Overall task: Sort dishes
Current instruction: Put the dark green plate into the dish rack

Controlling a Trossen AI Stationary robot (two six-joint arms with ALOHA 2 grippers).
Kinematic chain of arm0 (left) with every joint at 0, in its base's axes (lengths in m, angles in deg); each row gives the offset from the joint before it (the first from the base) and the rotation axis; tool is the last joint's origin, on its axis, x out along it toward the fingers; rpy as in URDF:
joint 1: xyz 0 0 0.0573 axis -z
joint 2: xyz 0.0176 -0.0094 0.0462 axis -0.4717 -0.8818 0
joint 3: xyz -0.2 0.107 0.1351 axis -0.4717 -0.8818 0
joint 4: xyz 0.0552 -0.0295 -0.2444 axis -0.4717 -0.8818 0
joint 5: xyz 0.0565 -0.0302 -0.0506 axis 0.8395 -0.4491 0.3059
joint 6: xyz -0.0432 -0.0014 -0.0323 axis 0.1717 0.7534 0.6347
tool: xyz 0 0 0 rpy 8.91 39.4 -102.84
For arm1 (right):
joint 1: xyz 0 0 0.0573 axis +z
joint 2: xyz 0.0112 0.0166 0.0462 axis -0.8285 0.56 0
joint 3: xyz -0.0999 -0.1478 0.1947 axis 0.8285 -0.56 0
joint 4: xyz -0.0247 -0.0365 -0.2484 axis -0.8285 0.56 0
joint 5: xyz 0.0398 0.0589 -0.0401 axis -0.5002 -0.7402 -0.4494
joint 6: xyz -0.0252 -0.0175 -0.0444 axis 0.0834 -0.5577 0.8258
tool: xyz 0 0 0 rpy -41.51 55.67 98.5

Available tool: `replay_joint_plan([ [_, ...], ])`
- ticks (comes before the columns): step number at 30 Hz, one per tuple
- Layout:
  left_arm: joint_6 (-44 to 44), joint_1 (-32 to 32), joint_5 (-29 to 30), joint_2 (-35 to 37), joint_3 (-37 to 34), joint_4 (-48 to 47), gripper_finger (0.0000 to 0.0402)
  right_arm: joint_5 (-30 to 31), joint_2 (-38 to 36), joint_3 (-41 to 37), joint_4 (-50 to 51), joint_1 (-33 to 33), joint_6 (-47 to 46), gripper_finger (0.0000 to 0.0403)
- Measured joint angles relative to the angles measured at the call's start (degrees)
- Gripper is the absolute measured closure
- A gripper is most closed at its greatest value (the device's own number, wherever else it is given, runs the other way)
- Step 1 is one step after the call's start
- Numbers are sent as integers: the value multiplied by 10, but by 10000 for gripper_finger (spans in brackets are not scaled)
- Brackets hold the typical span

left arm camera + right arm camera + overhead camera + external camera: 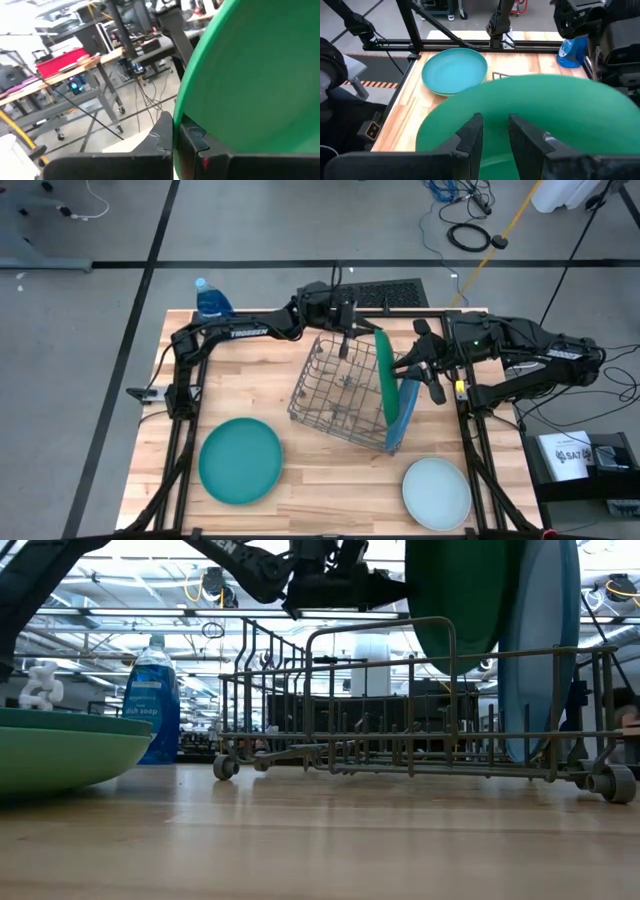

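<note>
I see the dark green plate (pixel 384 375) held upright above the wire rack (pixel 335 395), beside a blue plate (pixel 404 412). My left gripper (pixel 176 134) is clamped on the green plate's rim. My right gripper (pixel 493 131) sits partly open, fingers at the same plate's broad face; I cannot tell whether it grips. Teal plate (pixel 240 461) and pale plate (pixel 436 492) lie flat on the surface (pixel 330 480).

Even overhead light fills the room, so the table (pixel 330 470) shows only faint, soft shadows under the arms. From table height the bright ceiling lamps behind wash out the background, and the near wood lies blurred. Close above the left gripper (pixel 176 137), the green plate (pixel 260 75) looks soft, out of focus.
</note>
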Motion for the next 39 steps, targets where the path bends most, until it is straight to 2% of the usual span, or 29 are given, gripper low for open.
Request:
replay_joint_plan([
  [2, -21, 4, -3, 0, 0, -12, 401, 1, 0, 0, 0, 0, 1, 314],
  [5, -33, 7, -39, 0, 0, -14, 401, 6, 1, 0, -1, -1, 2, 314],
  [10, -38, 8, -105, 0, 0, -10, 401, 58, 12, 0, 3, 0, -7, 314],
  [13, -33, 7, -156, 0, 0, -13, 401, 64, 22, 0, 3, -1, 21, 314],
  [17, -19, 6, -193, 0, 0, -18, 401, 82, 34, 0, 3, 0, 54, 296],
  [23, -9, 6, -208, 0, 0, -17, 401, 109, 41, 0, -2, 0, 79, 239],
  [29, 88, 4, -214, 0, 0, -17, 401, 102, 40, 0, -32, 0, 150, 194],
  [35, 116, -5, -166, 0, 0, -29, 401, 115, 40, 1, -39, 0, 185, 187],
  [39, 109, -11, -167, -1, 0, 11, 401, 137, 40, 21, -20, 0, 185, 191],
])
